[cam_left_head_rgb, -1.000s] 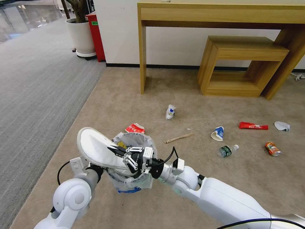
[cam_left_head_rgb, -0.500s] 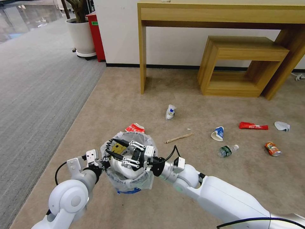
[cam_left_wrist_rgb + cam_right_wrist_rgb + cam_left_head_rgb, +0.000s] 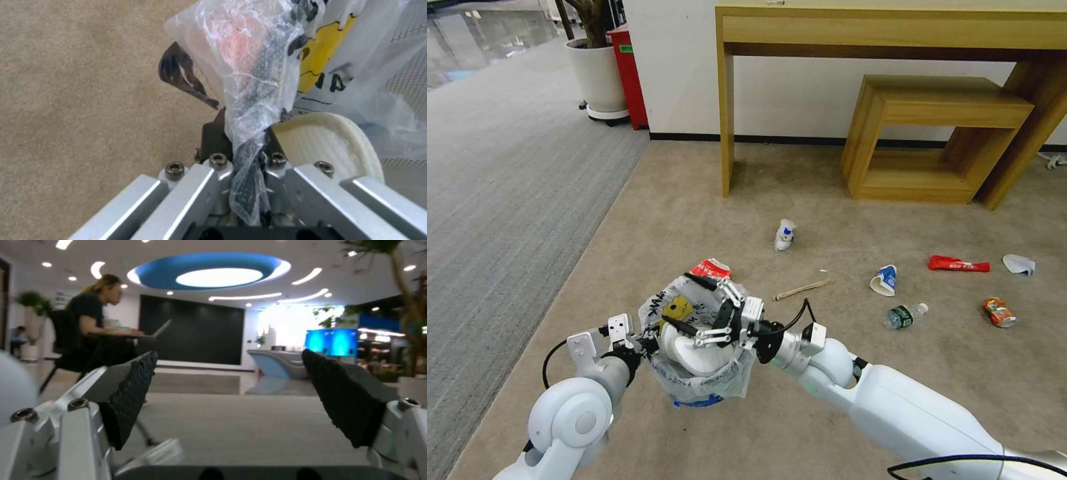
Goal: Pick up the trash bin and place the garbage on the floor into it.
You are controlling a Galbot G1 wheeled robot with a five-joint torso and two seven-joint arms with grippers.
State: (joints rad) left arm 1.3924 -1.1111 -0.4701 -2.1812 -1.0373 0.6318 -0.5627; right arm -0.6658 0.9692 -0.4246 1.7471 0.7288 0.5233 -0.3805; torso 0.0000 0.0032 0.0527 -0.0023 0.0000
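The trash bin (image 3: 700, 380), lined with a crinkly white bag, hangs off the beige floor (image 3: 827, 400) with my left gripper (image 3: 644, 343) shut on its rim; the left wrist view shows the jaws (image 3: 242, 133) pinching bag and rim. A white slipper (image 3: 694, 353) lies inside the bin, its ribbed sole (image 3: 329, 143) close by the left gripper. My right gripper (image 3: 679, 300) hovers open over the bin's mouth, its pads (image 3: 133, 396) spread wide and holding nothing. More garbage lies on the carpet: red-white carton (image 3: 710, 269), wooden stick (image 3: 802, 289), blue-white cup (image 3: 884, 280), green bottle (image 3: 905, 315).
Farther right lie a red wrapper (image 3: 958, 265), an orange can (image 3: 1000, 311) and a white tissue (image 3: 1019, 264); a crushed cup (image 3: 785, 235) sits near the wooden desk (image 3: 894, 33) and low shelf (image 3: 940, 140). Grey ribbed carpet (image 3: 507, 187) runs along the left.
A second ago the right gripper held the white slipper over the bin. The slipper now lies inside, and the gripper has opened and shifted slightly up and away.
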